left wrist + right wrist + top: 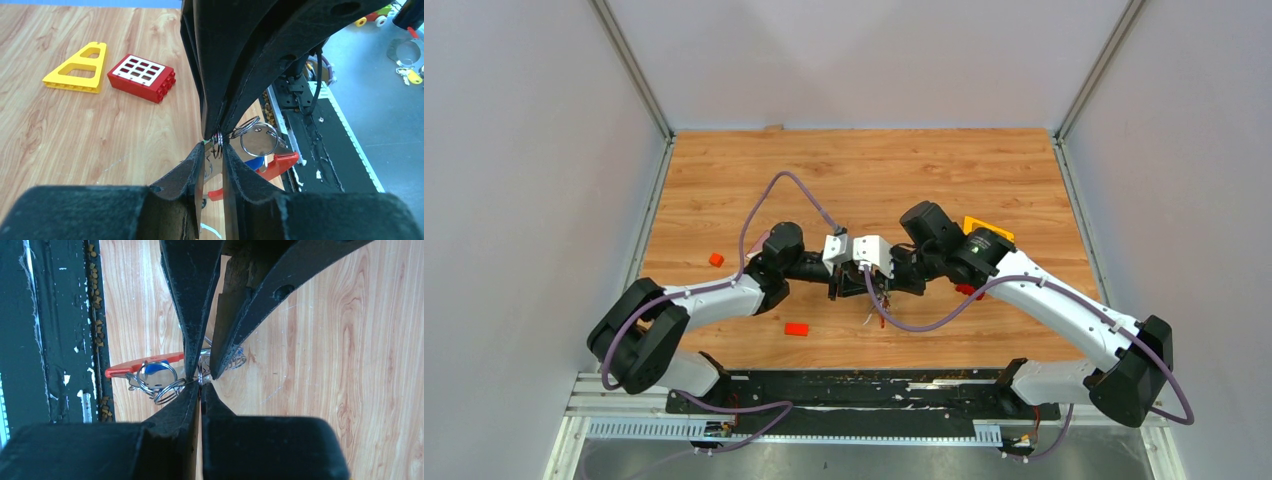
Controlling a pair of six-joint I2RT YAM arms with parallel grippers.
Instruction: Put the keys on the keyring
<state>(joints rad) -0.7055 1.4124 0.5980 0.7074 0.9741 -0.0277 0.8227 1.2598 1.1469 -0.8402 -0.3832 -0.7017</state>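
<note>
Holding the keyring (218, 140) by its metal rings, pinched tight in the shut right gripper (200, 390), with red strap (283, 161) and blue-tagged key (255, 163) hanging just beside the tips, left gripper (214, 152) tip to tip with it, open a crack around those rings, red brick (141, 77) and yellow triangle (77, 67) farther off.

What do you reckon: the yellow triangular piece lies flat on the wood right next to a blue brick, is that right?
Not quite. The brick is red, with a white gridded face, not blue; the left wrist view shows it. The rest holds: the yellow triangular piece lies flat on the wooden table, right next to that brick.
</note>
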